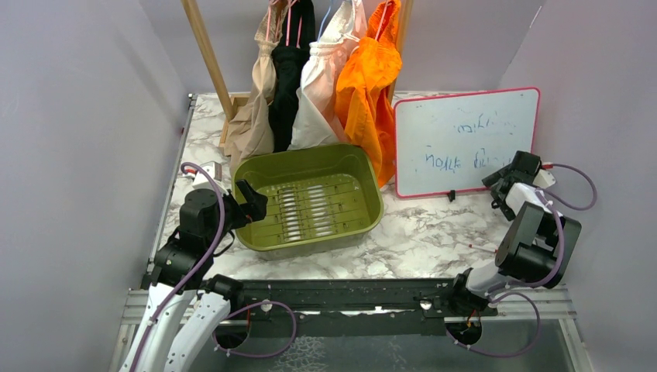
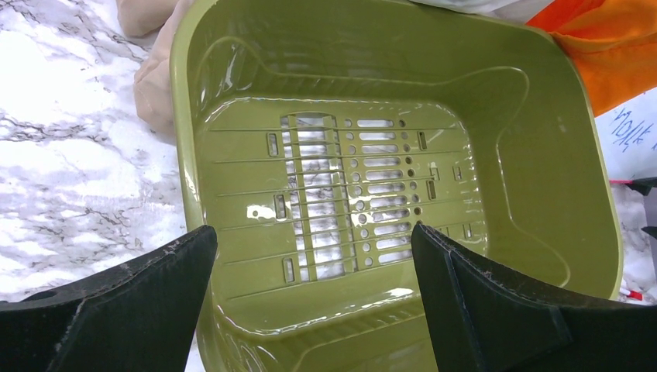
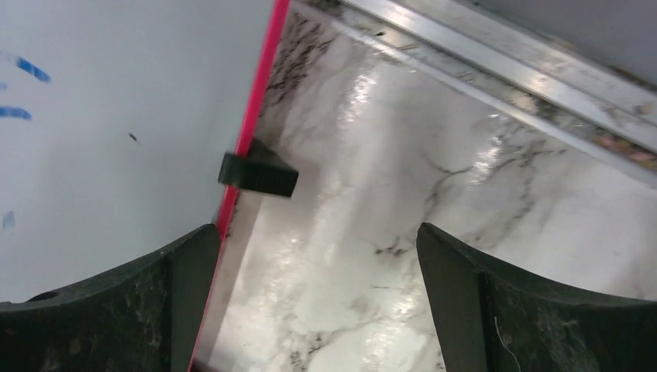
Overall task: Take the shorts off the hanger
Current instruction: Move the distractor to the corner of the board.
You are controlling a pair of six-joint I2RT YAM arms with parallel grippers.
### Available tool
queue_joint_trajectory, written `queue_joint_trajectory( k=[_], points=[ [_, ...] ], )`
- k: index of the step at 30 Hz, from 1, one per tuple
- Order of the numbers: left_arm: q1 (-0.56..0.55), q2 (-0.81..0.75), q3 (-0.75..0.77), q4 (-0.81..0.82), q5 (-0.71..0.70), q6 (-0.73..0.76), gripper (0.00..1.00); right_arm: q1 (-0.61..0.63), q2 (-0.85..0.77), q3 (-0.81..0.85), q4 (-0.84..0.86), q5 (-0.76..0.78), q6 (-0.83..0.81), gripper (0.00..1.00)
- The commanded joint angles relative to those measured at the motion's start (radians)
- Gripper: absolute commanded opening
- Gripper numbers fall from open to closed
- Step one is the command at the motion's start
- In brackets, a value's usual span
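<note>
Four shorts hang in a row at the back of the table: tan [image 1: 252, 116], black [image 1: 288, 77], cream-white [image 1: 321, 85] and orange [image 1: 370, 85]. Their hangers [image 1: 292, 23] are mostly cut off by the top edge. My left gripper [image 1: 252, 203] is open at the left rim of a green bin, well in front of the shorts. In the left wrist view the gripper [image 2: 314, 256] is empty, and tan shorts [image 2: 155, 85] and orange shorts [image 2: 612, 54] show beyond the bin. My right gripper [image 1: 505, 182] [image 3: 318, 263] is open and empty by the whiteboard's lower edge at the far right.
The olive-green slotted bin [image 1: 364, 167] [image 2: 542, 155] sits below the shorts and holds nothing. A red-framed whiteboard [image 1: 465, 139] [image 3: 116, 116] leans at the right, with a black foot clip [image 3: 258, 172]. A wooden rack post [image 1: 205, 54] slants at the back left. Grey walls enclose the table.
</note>
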Motion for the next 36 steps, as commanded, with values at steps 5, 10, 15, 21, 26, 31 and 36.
queue_joint_trajectory(
  k=[5, 10, 15, 21, 26, 31, 36],
  points=[
    [-0.003, -0.009, -0.017, 0.028, 0.012, -0.01, 0.99, 0.008, -0.048, 0.031, -0.093, -0.035, 0.009, 0.99],
    [-0.004, -0.016, -0.022, 0.028, 0.009, -0.013, 0.99, 0.008, -0.202, -0.039, -0.151, -0.002, 0.035, 0.99],
    [-0.002, -0.017, -0.028, 0.029, 0.015, -0.012, 0.99, 0.007, -0.321, -0.173, -0.05, -0.252, 0.009, 1.0],
    [-0.002, -0.028, -0.029, 0.026, 0.028, -0.006, 0.99, 0.008, -0.229, -0.279, 0.233, -0.741, 0.002, 0.97],
    [-0.004, -0.048, -0.032, 0.02, 0.028, -0.006, 0.99, 0.007, -0.114, -0.259, 0.394, -0.805, 0.032, 0.97],
    [-0.003, -0.039, -0.029, 0.02, 0.023, -0.005, 0.99, 0.007, 0.049, -0.232, 0.613, -0.861, 0.092, 0.95],
    [-0.003, -0.008, -0.025, 0.019, 0.027, -0.005, 0.99, 0.008, 0.176, -0.208, 0.83, -0.887, 0.195, 0.91]
  ],
)
